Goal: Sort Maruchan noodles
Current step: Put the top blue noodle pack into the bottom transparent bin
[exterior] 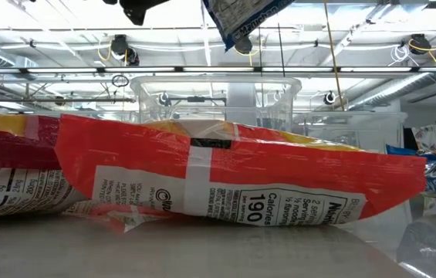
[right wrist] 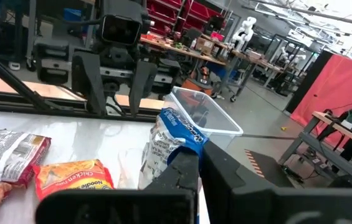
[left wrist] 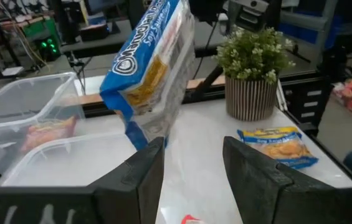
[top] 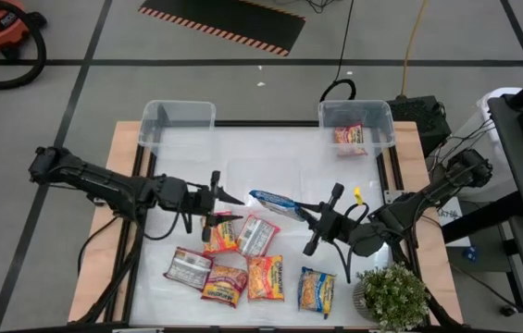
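Note:
My right gripper (top: 309,220) is shut on a blue-yellow noodle packet (top: 276,204) above the middle of the table. In the low view the packet (exterior: 242,18) is high over the tabletop. My left gripper (top: 227,197) is open just left of the packet's free end, facing it. In the left wrist view the packet (left wrist: 152,68) hangs before the open fingers (left wrist: 191,168). Several other packets (top: 242,264) lie flat near the table's near edge. One red-pink packet (top: 349,137) lies in the far right bin. My right gripper pinches the blue-yellow packet between its two fingers at the packet's right end (right wrist: 187,144). The fingers come level from the table's right side. The packet is lifted clear of the table and sticks out from the fingertips toward my left gripper.
Two clear plastic bins stand at the far edge, one left (top: 178,125) and one right (top: 355,128). A potted plant (top: 392,296) stands at the near right corner. A blue-yellow packet (top: 317,290) lies beside it. Bare tabletop shows between the bins and the grippers.

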### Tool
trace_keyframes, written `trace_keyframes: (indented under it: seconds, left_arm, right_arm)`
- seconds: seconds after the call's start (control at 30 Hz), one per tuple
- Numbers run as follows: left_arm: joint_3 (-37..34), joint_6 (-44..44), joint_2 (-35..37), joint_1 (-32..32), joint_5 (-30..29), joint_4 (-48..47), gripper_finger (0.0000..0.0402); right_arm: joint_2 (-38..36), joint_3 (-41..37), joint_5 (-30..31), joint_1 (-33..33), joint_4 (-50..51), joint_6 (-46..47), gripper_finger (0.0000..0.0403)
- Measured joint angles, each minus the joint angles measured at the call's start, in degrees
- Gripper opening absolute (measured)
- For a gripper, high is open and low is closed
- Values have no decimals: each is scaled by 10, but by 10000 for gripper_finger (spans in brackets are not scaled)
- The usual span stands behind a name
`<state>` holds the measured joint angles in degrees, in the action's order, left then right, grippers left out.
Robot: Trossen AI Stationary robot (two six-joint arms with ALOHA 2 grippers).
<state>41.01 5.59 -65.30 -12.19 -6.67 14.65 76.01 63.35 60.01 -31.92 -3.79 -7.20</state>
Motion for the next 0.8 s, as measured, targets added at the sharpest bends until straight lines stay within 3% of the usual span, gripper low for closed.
trace_keyframes:
  seconds: [0.17,0.4,0.8]
  left_arm:
    - [0,3,-3,0,-48,0,217]
    - [0,15,-3,2,-55,2,278]
    - [0,5,15,14,-120,-26,283]
  right_arm:
    - [10,0,-1,0,2,0,0]
    - [35,0,-2,16,-8,-9,0]
    - [67,0,-5,107,-18,-64,0]
